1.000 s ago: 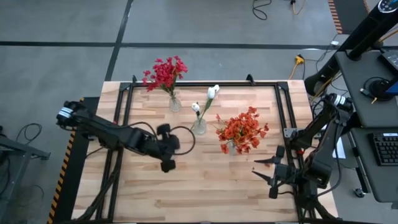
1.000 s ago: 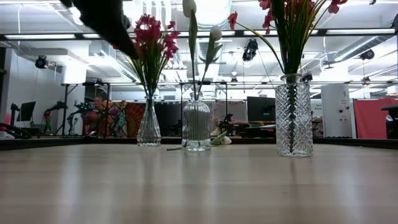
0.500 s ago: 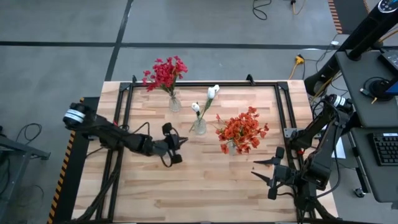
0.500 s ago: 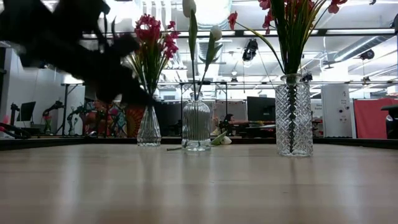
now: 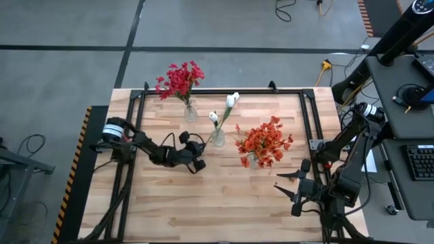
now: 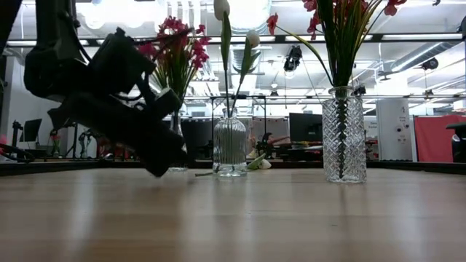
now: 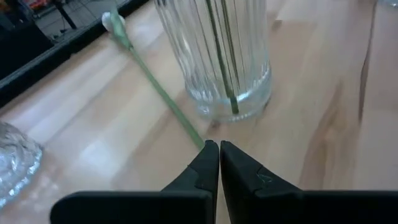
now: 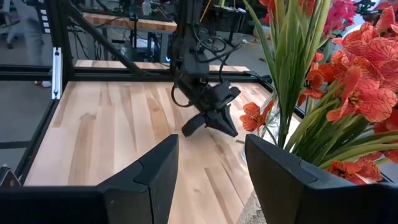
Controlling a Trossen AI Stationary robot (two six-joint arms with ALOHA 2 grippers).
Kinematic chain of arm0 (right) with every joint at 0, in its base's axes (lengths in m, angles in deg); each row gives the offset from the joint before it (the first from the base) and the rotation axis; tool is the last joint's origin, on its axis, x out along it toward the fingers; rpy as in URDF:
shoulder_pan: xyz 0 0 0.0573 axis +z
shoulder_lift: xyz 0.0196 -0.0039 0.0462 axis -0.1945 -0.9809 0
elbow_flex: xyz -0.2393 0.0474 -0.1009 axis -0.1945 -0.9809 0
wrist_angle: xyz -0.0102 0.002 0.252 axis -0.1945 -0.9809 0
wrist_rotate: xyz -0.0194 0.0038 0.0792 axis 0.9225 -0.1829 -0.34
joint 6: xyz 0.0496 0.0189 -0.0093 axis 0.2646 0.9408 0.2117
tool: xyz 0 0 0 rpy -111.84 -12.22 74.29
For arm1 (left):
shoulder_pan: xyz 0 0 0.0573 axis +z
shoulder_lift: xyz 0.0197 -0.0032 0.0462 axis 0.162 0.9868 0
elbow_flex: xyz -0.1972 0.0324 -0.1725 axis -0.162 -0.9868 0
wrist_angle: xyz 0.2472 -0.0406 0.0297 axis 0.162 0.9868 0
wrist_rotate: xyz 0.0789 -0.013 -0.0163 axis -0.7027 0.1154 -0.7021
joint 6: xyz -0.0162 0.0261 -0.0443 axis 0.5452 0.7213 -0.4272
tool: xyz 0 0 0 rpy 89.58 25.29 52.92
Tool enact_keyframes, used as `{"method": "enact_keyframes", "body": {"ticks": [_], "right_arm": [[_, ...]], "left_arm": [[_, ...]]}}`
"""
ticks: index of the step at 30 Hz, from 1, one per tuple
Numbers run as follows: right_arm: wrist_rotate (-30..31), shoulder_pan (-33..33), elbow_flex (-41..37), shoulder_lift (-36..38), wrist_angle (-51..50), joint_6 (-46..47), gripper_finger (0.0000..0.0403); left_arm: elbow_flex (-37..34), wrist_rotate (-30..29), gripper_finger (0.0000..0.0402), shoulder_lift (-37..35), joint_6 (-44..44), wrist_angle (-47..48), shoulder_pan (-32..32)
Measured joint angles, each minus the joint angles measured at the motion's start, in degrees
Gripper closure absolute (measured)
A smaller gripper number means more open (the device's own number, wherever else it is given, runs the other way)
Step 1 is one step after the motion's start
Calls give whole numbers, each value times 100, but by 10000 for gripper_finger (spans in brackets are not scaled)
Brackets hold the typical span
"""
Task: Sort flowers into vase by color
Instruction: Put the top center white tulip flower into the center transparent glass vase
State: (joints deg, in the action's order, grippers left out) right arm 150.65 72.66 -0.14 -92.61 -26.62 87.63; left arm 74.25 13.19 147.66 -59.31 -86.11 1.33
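Observation:
Three glass vases stand on the table. The far one (image 5: 190,112) holds crimson-red flowers (image 5: 180,78), the ribbed middle one (image 5: 217,139) white buds (image 5: 232,99), and the right one (image 5: 252,161) orange-red flowers (image 5: 266,141). One more white flower (image 7: 158,87) lies flat on the wood beside the middle vase (image 7: 217,56), its bud (image 7: 114,20) toward the far edge. My left gripper (image 5: 197,157) (image 7: 217,147) is shut and low over the table, its tips at this stalk's cut end. My right gripper (image 5: 297,190) (image 8: 208,177) waits open by the near right corner. My left gripper comes in low from the table's left, with its shut fingertips (image 7: 210,149) right at the cut end of the lying stalk (image 7: 198,138). The stalk rests flat on the wood. I cannot tell whether the tips touch it.
A black frame (image 5: 203,93) runs round the tabletop's edges. Bare wood (image 5: 224,203) spreads across the near half between the two arms. The orange-red flowers (image 8: 298,87) stand close beside my right gripper. Beyond the table are the room's desks and screens.
My left gripper has come down from high above the table to just over the wood. It has also moved toward the right and far side, up to the middle vase and the lying white flower. The vases and flowers have stayed where they were.

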Motion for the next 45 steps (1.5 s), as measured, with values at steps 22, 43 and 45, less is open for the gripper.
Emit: {"method": "enact_keyframes", "body": {"ticks": [22, 43, 45], "right_arm": [[18, 0, 0, -5, -4, 42, 225], [141, 0, 0, -7, 2, 44, 225], [140, 0, 0, -7, 2, 44, 225]], "left_arm": [[206, 774, 228, 233, -96, -128, 445], [273, 359, 382, 505, -441, -89, 513], [270, 344, 396, 501, -480, -74, 517]]}}
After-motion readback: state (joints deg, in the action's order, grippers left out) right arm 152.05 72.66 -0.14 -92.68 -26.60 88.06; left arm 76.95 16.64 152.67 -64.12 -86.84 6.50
